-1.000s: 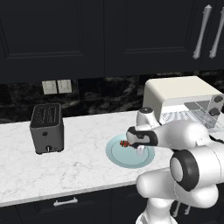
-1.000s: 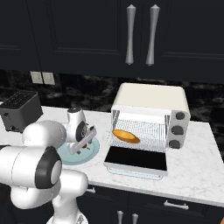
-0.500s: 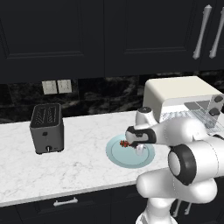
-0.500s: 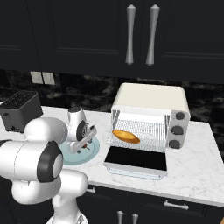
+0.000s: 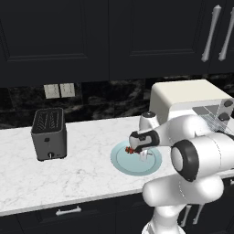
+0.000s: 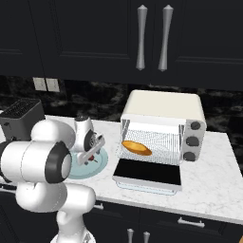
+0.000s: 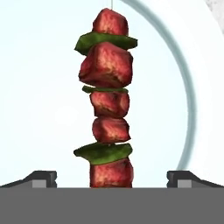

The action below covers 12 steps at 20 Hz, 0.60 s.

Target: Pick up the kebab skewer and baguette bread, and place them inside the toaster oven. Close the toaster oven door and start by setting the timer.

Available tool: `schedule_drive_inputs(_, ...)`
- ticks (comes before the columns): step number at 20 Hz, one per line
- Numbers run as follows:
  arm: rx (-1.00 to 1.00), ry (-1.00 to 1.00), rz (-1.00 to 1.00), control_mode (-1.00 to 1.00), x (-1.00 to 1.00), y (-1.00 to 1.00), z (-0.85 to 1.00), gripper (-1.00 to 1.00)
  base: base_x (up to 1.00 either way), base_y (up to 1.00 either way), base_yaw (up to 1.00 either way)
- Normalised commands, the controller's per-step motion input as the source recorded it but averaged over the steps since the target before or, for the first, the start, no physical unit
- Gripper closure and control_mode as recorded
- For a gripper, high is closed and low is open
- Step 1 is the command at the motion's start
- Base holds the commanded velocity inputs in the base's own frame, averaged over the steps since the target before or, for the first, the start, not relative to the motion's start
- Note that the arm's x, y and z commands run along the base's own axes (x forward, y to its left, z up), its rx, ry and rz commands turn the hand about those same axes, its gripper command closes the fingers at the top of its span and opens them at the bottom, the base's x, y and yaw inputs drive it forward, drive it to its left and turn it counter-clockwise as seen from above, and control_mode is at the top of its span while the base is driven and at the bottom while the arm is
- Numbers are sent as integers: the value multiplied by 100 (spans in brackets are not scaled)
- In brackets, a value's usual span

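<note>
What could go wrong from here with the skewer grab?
1. The open gripper straddles the kebab skewer near its end chunk; closing there may pinch off-center, so it could tilt or slip.
2. The skewer lies flat on the plate, so the fingertips may hit the plate first.
3. The baguette bread already sits on the toaster oven rack, leaving less room for placement.

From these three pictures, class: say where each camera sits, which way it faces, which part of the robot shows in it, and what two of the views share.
Left base view: behind the arm's left, facing forward and down at the counter; white arm at lower right, open gripper over the plate.
Right base view: behind its right; arm at lower left, baguette bread inside the toaster oven, toaster oven door open.
Hand view: on the hand, facing down at the kebab skewer; dark fingertips at the bottom.
Shared: both base views show the black toaster.
</note>
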Motion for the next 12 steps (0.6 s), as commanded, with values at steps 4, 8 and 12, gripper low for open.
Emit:
schedule_drive_inputs(4,0,1,0,-100,0,0,-20,-100,0,0,0)
schedule_drive_inputs(8,0,0,0,-100,6,0,-14,-100,0,0,0)
schedule_drive_inputs(12,0,0,0,-100,15,0,-3,-100,0,0,0)
